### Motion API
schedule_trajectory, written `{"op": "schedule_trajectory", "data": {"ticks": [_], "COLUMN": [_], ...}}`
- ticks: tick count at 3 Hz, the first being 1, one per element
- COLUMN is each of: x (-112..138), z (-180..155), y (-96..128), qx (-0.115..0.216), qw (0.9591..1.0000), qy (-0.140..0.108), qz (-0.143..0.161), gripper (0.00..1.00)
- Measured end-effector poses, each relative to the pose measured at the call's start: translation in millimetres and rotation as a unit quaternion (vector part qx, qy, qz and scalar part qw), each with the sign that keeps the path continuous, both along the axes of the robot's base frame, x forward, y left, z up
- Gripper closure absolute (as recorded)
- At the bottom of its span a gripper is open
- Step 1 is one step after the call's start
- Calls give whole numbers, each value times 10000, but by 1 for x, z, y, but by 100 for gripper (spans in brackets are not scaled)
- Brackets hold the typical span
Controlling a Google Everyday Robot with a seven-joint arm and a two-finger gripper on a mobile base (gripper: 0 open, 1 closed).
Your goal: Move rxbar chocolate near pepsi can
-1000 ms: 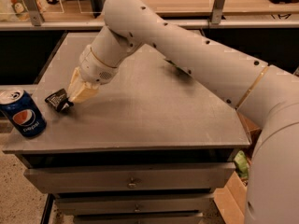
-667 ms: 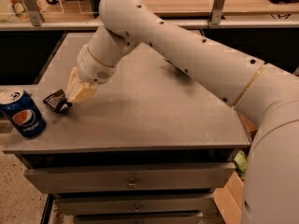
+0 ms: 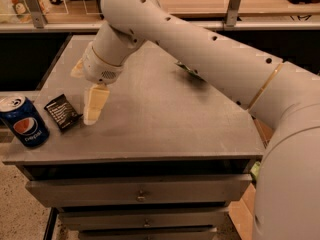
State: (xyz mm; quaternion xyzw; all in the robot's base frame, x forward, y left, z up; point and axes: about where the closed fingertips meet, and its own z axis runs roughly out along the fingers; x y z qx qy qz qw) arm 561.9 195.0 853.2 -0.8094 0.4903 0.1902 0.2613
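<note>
Grey metal drawers [image 3: 140, 196] nearest, under the flat grey tabletop [image 3: 165, 119]. At the near left corner, upright blue pepsi can with silver top [image 3: 23, 120]. Just beside it to the right, not touching, small flat black rxbar chocolate wrapper with white lettering [image 3: 62, 112], lying flat on the tabletop, turned at an angle. Just right of the bar, pale beige two-finger gripper [image 3: 86, 95]: released, nothing held, one finger [image 3: 95, 104] pointing down with its tip at the surface close to the bar, the other splayed up and back. Behind, thick white arm [image 3: 200, 49] running to upper right. Partly hidden behind the arm, green and white snack bag [image 3: 186, 69] off the right edge of the table.

Step in hand: letting go after placement; bar looks near enough to the can, so task judged all but done. Next move: lift gripper straight up and back off to the right, no sideways sweep, to avoid nudging the bar or the can at the table edge.

Versus a second ago: fingers then pinched on the bar, bar tilted off the surface; now spread, bar down flat and free. Can unmoved.
</note>
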Motion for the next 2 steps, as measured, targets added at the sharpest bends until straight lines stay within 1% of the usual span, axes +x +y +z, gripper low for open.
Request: {"op": "schedule_trajectory", "data": {"ticks": [1,2], "x": [22,25], "z": [8,10], "y": [-12,-14], "qx": [-100,-106], "qw": [9995,9993], "qy": [-92,-111], "qz": [-296,-342], "gripper": [0,0]}}
